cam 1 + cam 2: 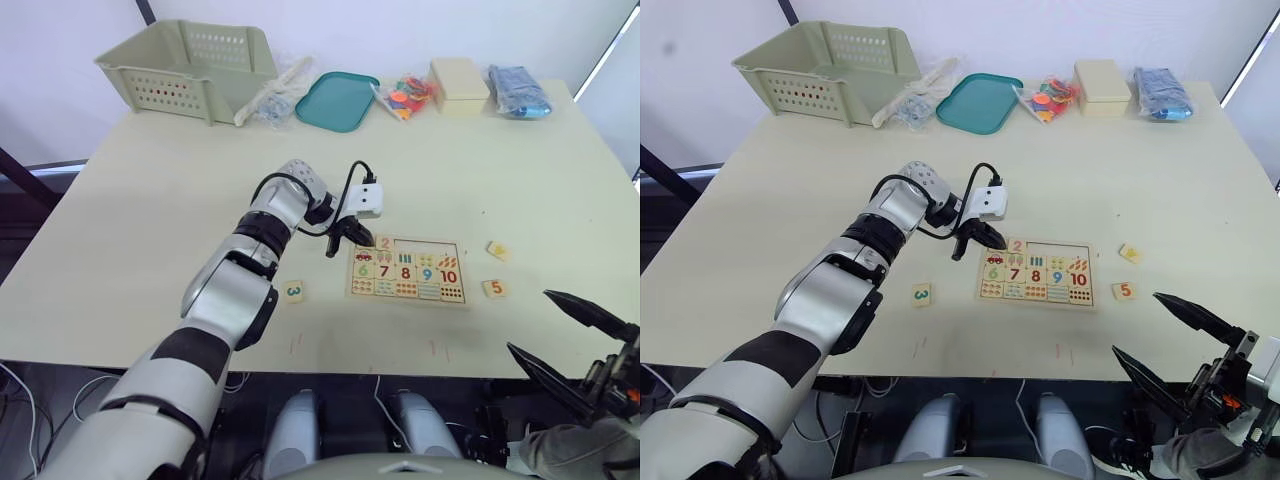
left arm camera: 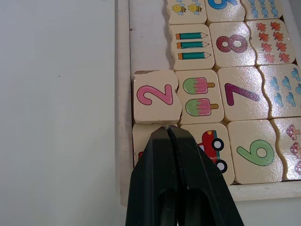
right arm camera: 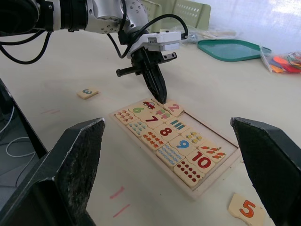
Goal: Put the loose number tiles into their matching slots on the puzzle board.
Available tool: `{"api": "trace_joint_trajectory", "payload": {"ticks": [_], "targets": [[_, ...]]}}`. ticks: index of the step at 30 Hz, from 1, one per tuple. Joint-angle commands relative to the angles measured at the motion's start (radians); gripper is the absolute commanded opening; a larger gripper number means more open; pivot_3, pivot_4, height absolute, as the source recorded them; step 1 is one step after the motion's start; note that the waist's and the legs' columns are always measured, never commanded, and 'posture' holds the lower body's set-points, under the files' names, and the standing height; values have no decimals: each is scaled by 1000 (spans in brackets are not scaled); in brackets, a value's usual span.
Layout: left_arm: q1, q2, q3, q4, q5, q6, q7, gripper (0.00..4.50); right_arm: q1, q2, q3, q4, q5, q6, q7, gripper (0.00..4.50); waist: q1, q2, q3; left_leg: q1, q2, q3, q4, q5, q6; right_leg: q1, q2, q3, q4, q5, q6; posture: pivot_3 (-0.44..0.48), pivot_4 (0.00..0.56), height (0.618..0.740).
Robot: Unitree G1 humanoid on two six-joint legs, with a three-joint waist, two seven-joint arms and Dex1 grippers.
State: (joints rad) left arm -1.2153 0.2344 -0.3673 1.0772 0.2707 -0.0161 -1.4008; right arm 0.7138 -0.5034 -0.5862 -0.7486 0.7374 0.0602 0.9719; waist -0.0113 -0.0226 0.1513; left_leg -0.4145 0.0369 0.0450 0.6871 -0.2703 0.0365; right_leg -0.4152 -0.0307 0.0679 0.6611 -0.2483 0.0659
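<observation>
The puzzle board (image 1: 408,272) lies flat on the table, right of centre. My left gripper (image 2: 167,128) is shut, its tips down on a tile in the first slot at the board's top-left corner; that tile's digit is hidden. The pink 2 tile (image 2: 156,95) sits a little askew in the second slot. The other slots (image 1: 425,245) of the top row are bare. Loose on the table are a 3 tile (image 1: 293,291) left of the board, a 5 tile (image 1: 493,288) to its right, and one more tile (image 1: 497,250) whose digit I cannot read. My right gripper (image 1: 570,345) hangs open off the table's near right edge.
Along the far edge stand a green basket (image 1: 190,65), a clear plastic bag (image 1: 275,95), a teal tray (image 1: 337,100), a bag of coloured pieces (image 1: 408,95), a wooden box (image 1: 458,83) and a blue packet (image 1: 518,90).
</observation>
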Motion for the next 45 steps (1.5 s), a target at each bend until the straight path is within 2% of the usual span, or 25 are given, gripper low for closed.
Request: {"api": "trace_joint_trajectory", "payload": {"ticks": [1,37,41,45], "targets": [[-5,-3,-2,-37,-8,-2,-4,34,5,1,-8,-27,18,-17,-4,4500,0,0,0,0,0,0,0,0,0,0,0,0,0,0,0,0,150,740],[-9,-8,2,-37,-11,0,0,34,17,3,-8,-33,22,-21,-10,4500,0,0,0,0,0,0,0,0,0,0,0,0,0,0,0,0,150,740],[-10,35,77,-77,-94,50,-56,34,15,4,-2,-39,20,-20,-15,4500,-4,0,0,0,0,0,0,0,0,0,0,0,0,0,0,0,150,740],[40,81,169,-213,-211,198,-81,34,5,8,18,-42,17,-16,-30,4500,-6,0,0,0,0,-1,0,0,0,0,0,0,0,0,0,0,150,740]]}}
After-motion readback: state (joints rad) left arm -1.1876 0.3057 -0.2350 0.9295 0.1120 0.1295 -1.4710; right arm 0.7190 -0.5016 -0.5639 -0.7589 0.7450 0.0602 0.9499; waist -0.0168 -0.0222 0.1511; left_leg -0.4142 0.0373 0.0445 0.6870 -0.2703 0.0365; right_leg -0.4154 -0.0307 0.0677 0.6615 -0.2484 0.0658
